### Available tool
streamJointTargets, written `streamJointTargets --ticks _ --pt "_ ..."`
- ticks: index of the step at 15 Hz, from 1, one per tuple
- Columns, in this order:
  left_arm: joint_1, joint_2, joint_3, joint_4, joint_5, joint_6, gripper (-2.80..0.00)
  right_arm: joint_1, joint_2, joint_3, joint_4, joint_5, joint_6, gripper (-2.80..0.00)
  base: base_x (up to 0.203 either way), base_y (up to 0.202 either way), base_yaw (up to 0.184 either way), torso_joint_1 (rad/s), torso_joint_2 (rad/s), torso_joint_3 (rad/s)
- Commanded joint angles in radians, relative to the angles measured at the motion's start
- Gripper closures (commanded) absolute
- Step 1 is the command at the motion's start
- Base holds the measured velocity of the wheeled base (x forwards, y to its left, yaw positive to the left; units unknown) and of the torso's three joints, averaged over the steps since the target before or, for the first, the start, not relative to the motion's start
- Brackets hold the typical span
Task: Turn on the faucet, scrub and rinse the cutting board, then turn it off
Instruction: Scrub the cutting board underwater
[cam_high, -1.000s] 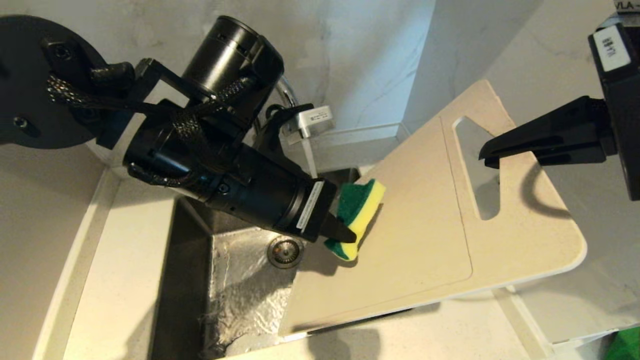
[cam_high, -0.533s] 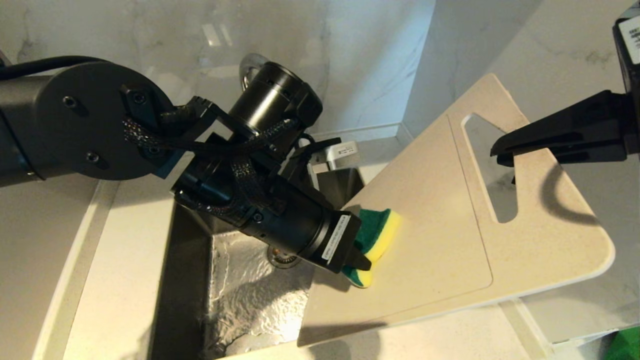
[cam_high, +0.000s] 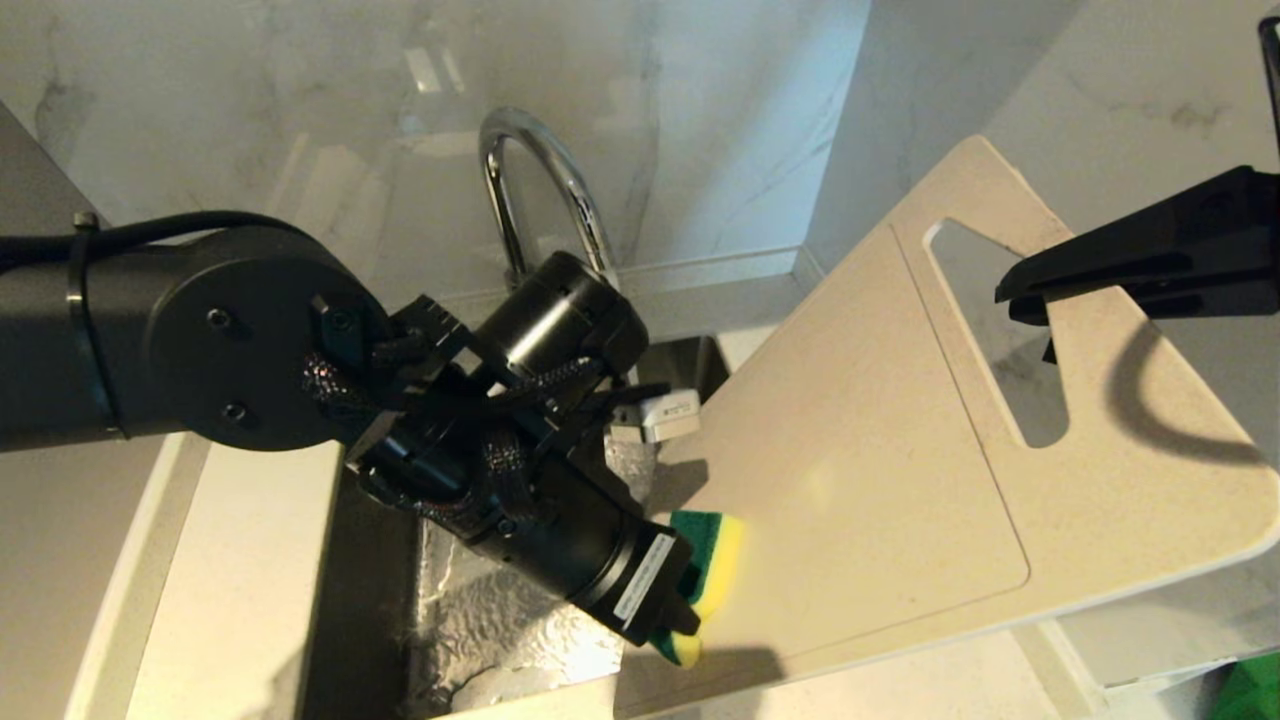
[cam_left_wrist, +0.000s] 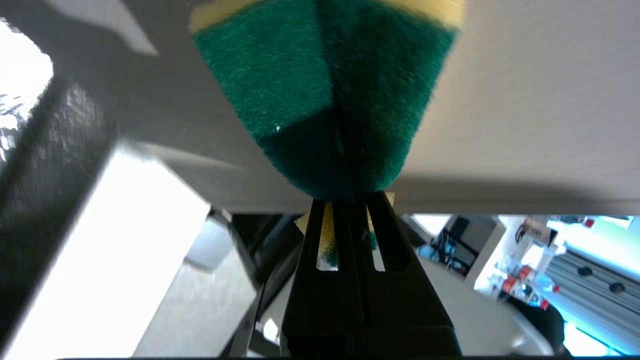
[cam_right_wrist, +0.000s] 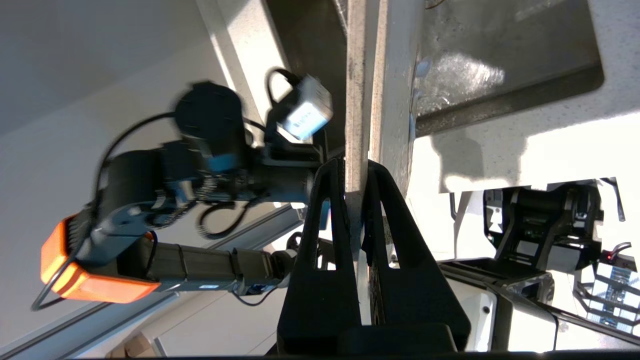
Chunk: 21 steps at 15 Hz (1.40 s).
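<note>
The cream-white cutting board slants over the sink, its low end in the basin. My right gripper is shut on the rim beside the handle slot; in the right wrist view its fingers pinch the board's edge. My left gripper is shut on a green-and-yellow sponge, pressed flat against the board's lower near corner. In the left wrist view the sponge sits against the board, beyond the gripper. The chrome faucet arches behind the left arm; its lever and outlet are hidden.
The steel sink has rippling water on its floor. White countertop runs along its left and near sides. Marble walls close the back corner. A green object shows at the bottom right.
My left gripper has slid the sponge down the board face toward its near lower corner. The left arm dropped, uncovering the faucet's arch. The board shifted slightly right with the right gripper.
</note>
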Motion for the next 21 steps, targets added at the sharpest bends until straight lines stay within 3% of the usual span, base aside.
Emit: streamJointTargets --ticks 1,5,8,10,13,16,21 --pt "0.011 -0.060 0.159 -0.041 0.002 -0.003 0.00 0.000 -0.002 -0.002 0.003 0.008 0.003 0.00 0.000 0.000 0.000 0.000 0.00 0.000" --pt "0.037 -0.132 0.459 -0.224 0.036 -0.004 0.00 0.000 -0.007 -0.009 0.003 0.011 0.002 0.00 0.000 0.000 0.000 0.000 0.00 0.000" --pt "0.064 -0.162 0.585 -0.274 0.043 -0.004 0.00 0.000 -0.005 -0.014 0.003 0.011 0.003 0.00 0.000 0.000 0.000 0.000 0.00 0.000" --pt "0.078 -0.190 0.590 -0.301 0.045 -0.008 0.00 0.000 -0.005 -0.013 0.003 0.011 0.003 0.00 0.000 0.000 0.000 0.000 0.00 0.000" --pt "0.078 -0.244 0.438 -0.277 0.050 -0.043 0.00 0.000 -0.007 -0.008 0.008 0.011 0.003 0.00 0.000 0.000 0.000 0.000 0.00 0.000" --pt "0.077 -0.255 0.189 -0.147 0.061 -0.054 0.00 0.002 -0.007 0.012 0.008 0.014 0.002 0.00 0.000 0.000 0.000 0.000 0.00 0.000" --pt "0.076 -0.089 -0.092 -0.053 0.064 -0.039 0.00 0.002 -0.018 0.015 0.017 0.056 0.005 0.00 0.000 0.000 0.000 0.000 0.00 0.000"
